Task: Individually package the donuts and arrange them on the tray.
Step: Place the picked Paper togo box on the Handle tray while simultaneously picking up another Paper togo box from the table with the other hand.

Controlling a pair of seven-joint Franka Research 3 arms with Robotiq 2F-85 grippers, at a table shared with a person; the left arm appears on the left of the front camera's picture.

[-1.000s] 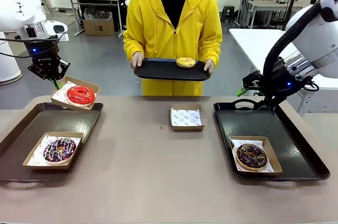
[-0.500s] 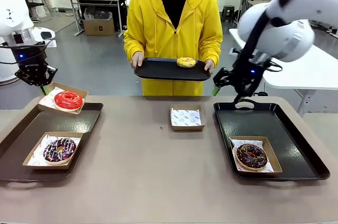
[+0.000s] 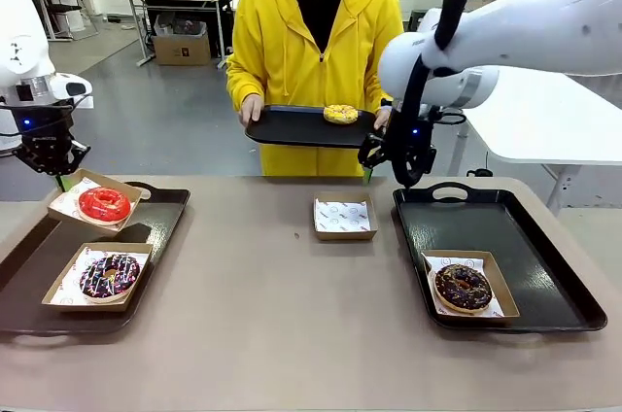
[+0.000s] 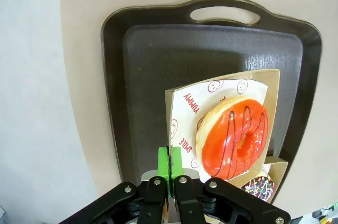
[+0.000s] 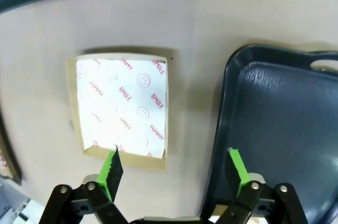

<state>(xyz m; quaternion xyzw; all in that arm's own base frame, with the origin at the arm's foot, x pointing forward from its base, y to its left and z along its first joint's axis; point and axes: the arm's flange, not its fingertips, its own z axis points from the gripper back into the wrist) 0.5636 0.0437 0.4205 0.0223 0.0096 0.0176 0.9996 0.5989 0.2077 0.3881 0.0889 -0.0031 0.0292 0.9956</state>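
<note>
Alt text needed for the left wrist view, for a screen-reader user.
The left claw, shut on the edge of a cardboard box lined with printed paper, holds it over a dark tray. A red donut with dark stripes sits in the box. A sprinkled donut peeks in at bottom right; the tray rests on a tan table.

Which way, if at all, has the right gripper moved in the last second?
Yes. The right gripper has swung to picture left, from above the right tray's far handle to past its left edge, nearer the empty box.
</note>
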